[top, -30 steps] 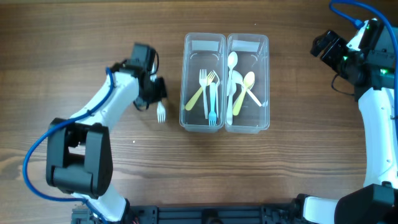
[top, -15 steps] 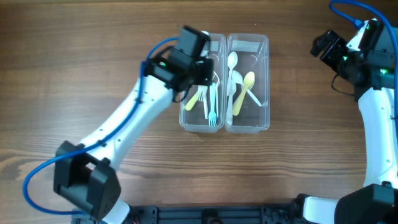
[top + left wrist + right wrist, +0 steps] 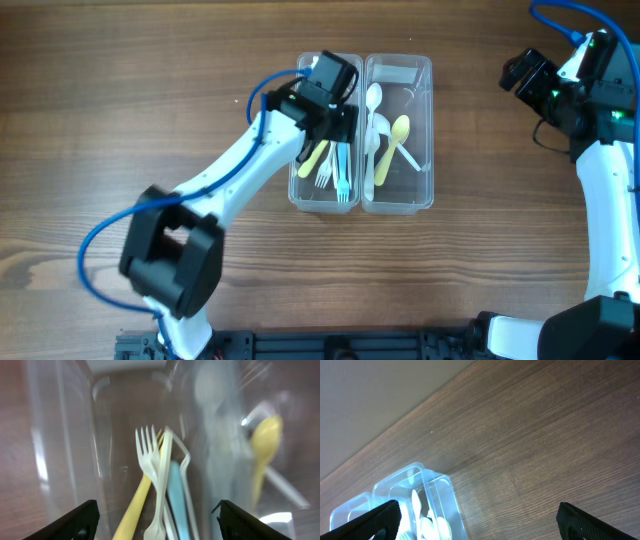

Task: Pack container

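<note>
The container (image 3: 362, 207) is a clear twin tub in the middle of the table. Its left bin holds a yellow fork (image 3: 311, 160), a white fork (image 3: 324, 172) and a blue fork (image 3: 343, 172). The right bin holds a white spoon (image 3: 374, 97) and a yellow spoon (image 3: 392, 145). My left gripper (image 3: 332, 128) hovers open over the left bin. In the left wrist view its jaws (image 3: 157, 520) stand wide apart, and the white fork (image 3: 155, 470) lies loose below them on the other forks. My right gripper (image 3: 525, 75) is open and empty at the far right.
Bare wooden table surrounds the tub on every side. The right wrist view shows the tub's corner (image 3: 437, 500) at lower left, a grey surface beyond the table edge at upper left, and plain wood (image 3: 545, 450) elsewhere. The left arm (image 3: 230, 170) stretches diagonally from the front left to the tub.
The left arm swung from the table left of the tub to over the left bin with a white fork, then opened; the fork now lies in the bin. The right arm is still.
</note>
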You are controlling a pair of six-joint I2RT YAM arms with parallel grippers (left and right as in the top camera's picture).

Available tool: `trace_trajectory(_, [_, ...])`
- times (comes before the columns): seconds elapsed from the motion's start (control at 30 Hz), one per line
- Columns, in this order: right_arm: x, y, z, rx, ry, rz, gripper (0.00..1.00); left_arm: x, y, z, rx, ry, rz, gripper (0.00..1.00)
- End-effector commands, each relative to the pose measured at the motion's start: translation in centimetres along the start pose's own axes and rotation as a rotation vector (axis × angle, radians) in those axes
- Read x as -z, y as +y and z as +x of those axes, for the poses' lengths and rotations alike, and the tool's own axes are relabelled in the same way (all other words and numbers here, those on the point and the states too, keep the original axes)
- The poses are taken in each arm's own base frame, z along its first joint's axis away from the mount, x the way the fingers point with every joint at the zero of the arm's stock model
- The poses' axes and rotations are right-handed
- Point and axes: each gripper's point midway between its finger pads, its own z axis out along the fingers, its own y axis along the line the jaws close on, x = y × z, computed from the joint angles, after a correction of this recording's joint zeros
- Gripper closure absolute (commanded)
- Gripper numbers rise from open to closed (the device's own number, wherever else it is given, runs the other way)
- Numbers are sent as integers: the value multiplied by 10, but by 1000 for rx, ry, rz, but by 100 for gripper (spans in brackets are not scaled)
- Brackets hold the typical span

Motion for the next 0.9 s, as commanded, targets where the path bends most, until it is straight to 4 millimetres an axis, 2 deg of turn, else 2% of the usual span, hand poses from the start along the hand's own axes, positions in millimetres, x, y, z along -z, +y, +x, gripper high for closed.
trace_trajectory(0.0, [-4, 0, 1, -15, 9, -1, 0, 87, -10, -57, 19, -225, 72, 19])
trace_trajectory(0.07, [-4, 2, -3, -52, -8, -13, 0, 113, -5, -62, 30, -268, 78, 22])
trace_trajectory(0.13, [-4, 9, -9, -135, -27, -46, 1, 135, 14, -62, 53, -290, 35, 28])
trace_trajectory(0.17, [-3, 15, -6, -129, -6, -83, 23, 143, 28, -61, 69, -293, -8, 30])
trace_trajectory(0.23, [-6, 25, 2, -123, 36, -131, 48, 151, 55, -57, 101, -286, -87, 31])
trace_trajectory(0.3, [-19, 30, 20, -104, 101, -128, 50, 152, 86, -49, 142, -248, -155, 31])
trace_trajectory(0.37, [-37, 32, 38, -89, 170, -114, 61, 150, 110, -41, 187, -207, -197, 34])
trace_trajectory(0.43, [-57, 32, 59, -84, 241, -96, 96, 148, 128, -34, 217, -173, -231, 35])
trace_trajectory(0.57, [-96, 36, 101, -75, 382, -86, 96, 147, 158, -20, 270, -111, -282, 36])
trace_trajectory(0.67, [-118, 40, 129, -61, 459, -89, 96, 147, 170, -12, 293, -81, -305, 36])
trace_trajectory(0.7, [-122, 43, 136, -58, 479, -97, 96, 148, 172, -11, 298, -76, -309, 37])
trace_trajectory(0.8, [-128, 72, 165, 16, 566, -222, 96, 147, 174, -8, 300, -63, -314, 36])
trace_trajectory(0.87, [-127, 80, 173, 58, 576, -236, 96, 146, 174, -7, 300, -57, -315, 36])
